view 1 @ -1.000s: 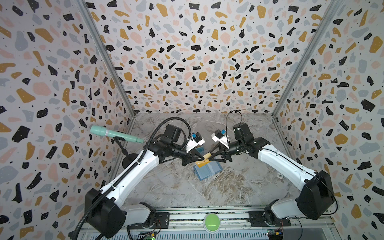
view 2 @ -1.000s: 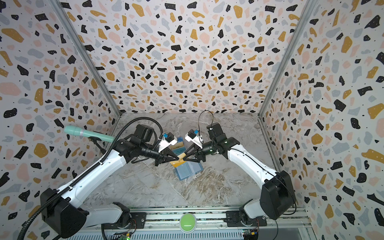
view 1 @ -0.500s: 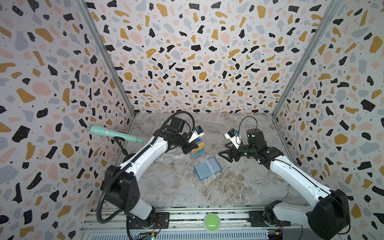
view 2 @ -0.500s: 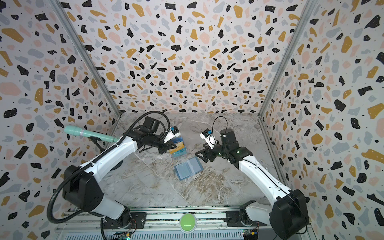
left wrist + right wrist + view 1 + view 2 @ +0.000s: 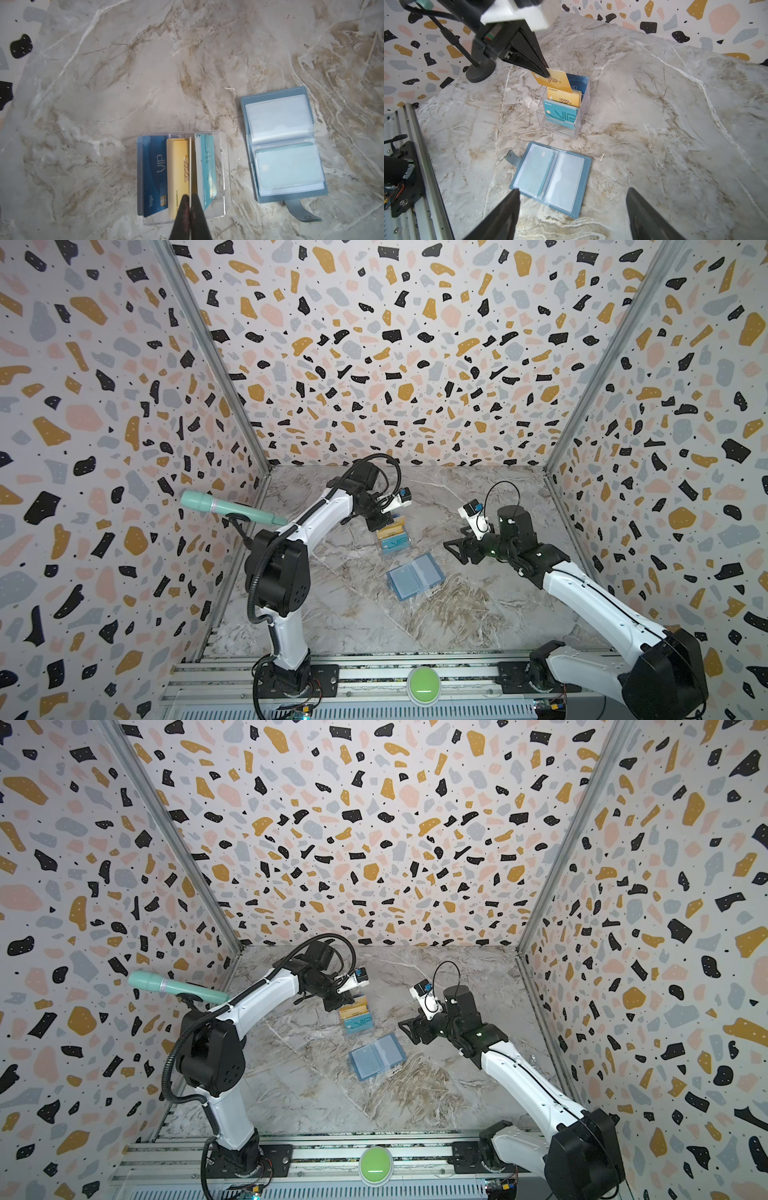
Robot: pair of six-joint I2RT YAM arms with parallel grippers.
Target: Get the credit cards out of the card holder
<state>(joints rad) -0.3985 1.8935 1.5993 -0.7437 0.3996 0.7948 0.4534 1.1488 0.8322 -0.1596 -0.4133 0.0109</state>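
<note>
A: Over the clear acrylic stand (image 5: 560, 116), at about eleven o'clock from the card holder (image 5: 414, 576) in both top views, the left gripper (image 5: 546, 73) is clamped on a gold card (image 5: 553, 82), pinching it by one top corner.

B: Why by the corner?

A: My guess is so the card hangs edge-down and can slide into the middle tier. In the left wrist view it shows as a thin white line directly above the gold stack (image 5: 178, 176), with the dark blue cards (image 5: 153, 174) in one neighbouring tier and the teal cards (image 5: 206, 166) in the other.

B: And the right gripper (image 5: 572, 195)?

A: Jaws spread wide, grasping nothing. It hovers at roughly two o'clock from the holder in a top view (image 5: 409, 1029), apart from it.

B: Is the holder emptied?

A: Not quite, I think. It lies open flat on the marble tabletop (image 5: 675, 124), snap tab (image 5: 511, 158) flung outward. One clear sleeve looks bare; the other seems to have a teal card (image 5: 536, 170) behind the plastic.

B: Anything in the way?

A: A mint-green microphone (image 5: 226, 508) on a black stand (image 5: 479, 71) sits at nine o'clock from the acrylic stand, near the left arm but clear of the cards. Between the right gripper and the holder I see nothing.
</note>
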